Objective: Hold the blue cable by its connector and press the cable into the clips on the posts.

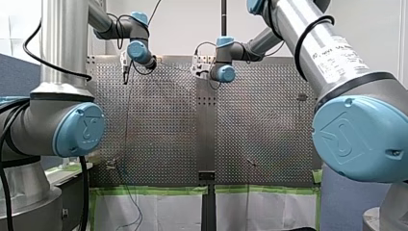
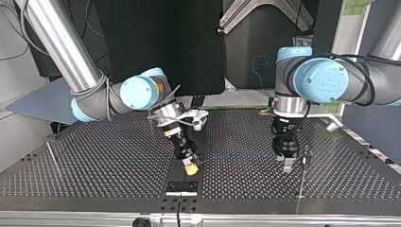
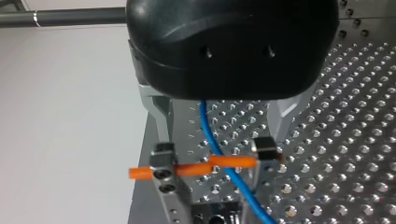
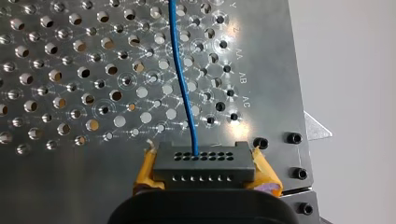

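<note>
My right gripper point(image 4: 204, 179) is shut on the black multi-hole connector point(image 4: 204, 161), which sits between its yellow pads point(image 4: 145, 173). The blue cable point(image 4: 182, 84) leaves the connector and runs away over the perforated plate. In the top view my right gripper point(image 2: 190, 165) is low over the table's middle, and the cable point(image 2: 236, 155) stretches from it to my left gripper point(image 2: 287, 161). In the left wrist view my left gripper point(image 3: 212, 168) has its metal fingers point(image 3: 163, 163) apart. The cable point(image 3: 219, 156) passes between them, crossing an orange rod point(image 3: 191, 168) that spans the gap.
A thin upright post point(image 2: 303, 177) stands just beside my left gripper in the top view, and another thin rod point(image 2: 53, 158) stands at that view's left. A small black block point(image 2: 182, 187) lies near the table's edge, below my right gripper.
</note>
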Controlling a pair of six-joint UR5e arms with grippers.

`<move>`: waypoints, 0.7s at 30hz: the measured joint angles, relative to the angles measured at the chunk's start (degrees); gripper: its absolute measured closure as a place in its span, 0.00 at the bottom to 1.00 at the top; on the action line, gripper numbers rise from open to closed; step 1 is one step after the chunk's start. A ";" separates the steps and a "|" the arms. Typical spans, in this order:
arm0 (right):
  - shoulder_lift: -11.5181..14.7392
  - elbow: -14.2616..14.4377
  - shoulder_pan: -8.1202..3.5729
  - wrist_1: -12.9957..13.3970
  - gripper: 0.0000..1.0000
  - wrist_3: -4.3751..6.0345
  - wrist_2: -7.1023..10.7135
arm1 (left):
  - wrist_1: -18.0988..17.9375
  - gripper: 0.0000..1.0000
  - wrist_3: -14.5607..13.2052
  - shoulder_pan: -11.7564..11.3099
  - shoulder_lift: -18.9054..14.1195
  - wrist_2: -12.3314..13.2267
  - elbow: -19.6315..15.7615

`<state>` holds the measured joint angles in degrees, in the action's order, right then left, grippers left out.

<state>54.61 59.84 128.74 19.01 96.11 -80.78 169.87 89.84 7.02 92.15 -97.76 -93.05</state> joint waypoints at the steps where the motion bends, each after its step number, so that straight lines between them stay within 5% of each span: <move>1: -0.01 0.01 0.00 0.00 1.00 -0.01 0.00 | -0.13 0.53 0.00 0.05 0.00 -0.01 0.00; 2: -0.02 0.02 -0.01 -0.01 1.00 -0.01 0.00 | -0.24 0.82 0.00 0.11 -0.01 -0.03 0.00; 3: -0.02 0.01 -0.01 -0.01 1.00 -0.02 0.00 | -0.34 0.82 0.02 0.19 -0.01 -0.09 0.00; 4: -0.02 0.01 -0.02 -0.01 1.00 -0.02 0.00 | -0.39 1.00 0.03 0.25 -0.01 -0.20 0.00; 21: -0.02 0.20 -0.03 -0.10 1.00 -0.13 0.00 | -2.19 1.00 -2.10 1.47 0.04 -2.26 -0.92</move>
<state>54.58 60.04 128.72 18.90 95.98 -80.78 167.68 87.73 8.49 92.19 -100.03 -93.97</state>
